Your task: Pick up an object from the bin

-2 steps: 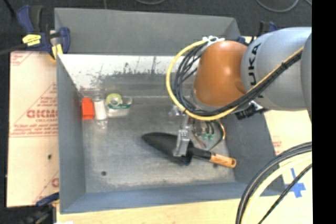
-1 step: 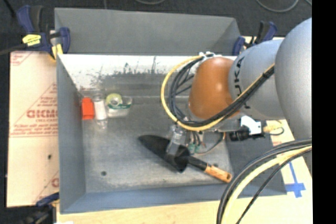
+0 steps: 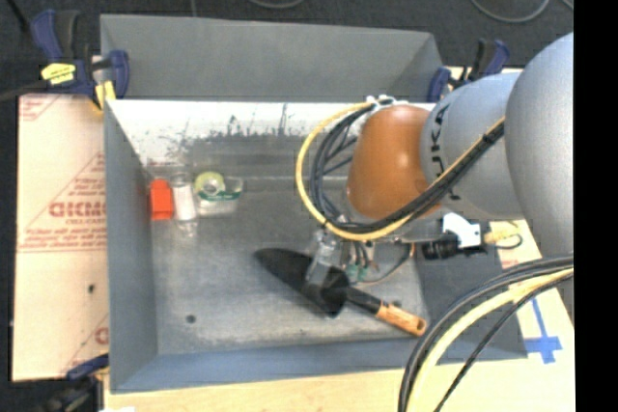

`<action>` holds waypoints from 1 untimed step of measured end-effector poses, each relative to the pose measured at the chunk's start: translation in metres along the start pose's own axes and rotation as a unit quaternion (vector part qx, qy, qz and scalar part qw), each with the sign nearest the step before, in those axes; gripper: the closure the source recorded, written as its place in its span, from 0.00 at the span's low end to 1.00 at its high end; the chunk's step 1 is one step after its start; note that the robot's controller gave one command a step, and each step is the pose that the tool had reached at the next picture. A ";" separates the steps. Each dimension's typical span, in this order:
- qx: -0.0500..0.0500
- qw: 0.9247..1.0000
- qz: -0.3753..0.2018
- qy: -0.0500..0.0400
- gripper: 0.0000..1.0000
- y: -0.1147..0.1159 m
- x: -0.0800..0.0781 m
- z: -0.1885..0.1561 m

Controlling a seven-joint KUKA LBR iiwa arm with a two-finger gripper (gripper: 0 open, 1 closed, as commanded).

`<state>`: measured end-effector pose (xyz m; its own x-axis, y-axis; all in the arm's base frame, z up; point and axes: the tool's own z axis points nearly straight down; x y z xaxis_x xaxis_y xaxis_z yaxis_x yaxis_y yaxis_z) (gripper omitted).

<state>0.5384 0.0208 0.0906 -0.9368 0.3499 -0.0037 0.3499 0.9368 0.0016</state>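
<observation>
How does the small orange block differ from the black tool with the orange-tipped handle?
The orange block is short and compact; the black tool is long and flat, lying slantwise. The block sits near the left wall of the bin, far from the gripper; the tool lies directly under it. Both rest on the bin floor.

The thick grey arm (image 3: 512, 140) comes in from the right and bends down at its wrist, where a rounded orange cover (image 3: 386, 159) is ringed by looping yellow and black cables (image 3: 311, 159), and beneath it the small gripper (image 3: 325, 267) hangs low, pointing downward.
</observation>
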 end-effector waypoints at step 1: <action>-0.001 1.000 -0.019 -0.001 1.00 -0.007 -0.010 -0.086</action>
<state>0.5455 0.0108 0.1771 -0.9496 0.3134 -0.0056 0.3134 0.9496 0.0026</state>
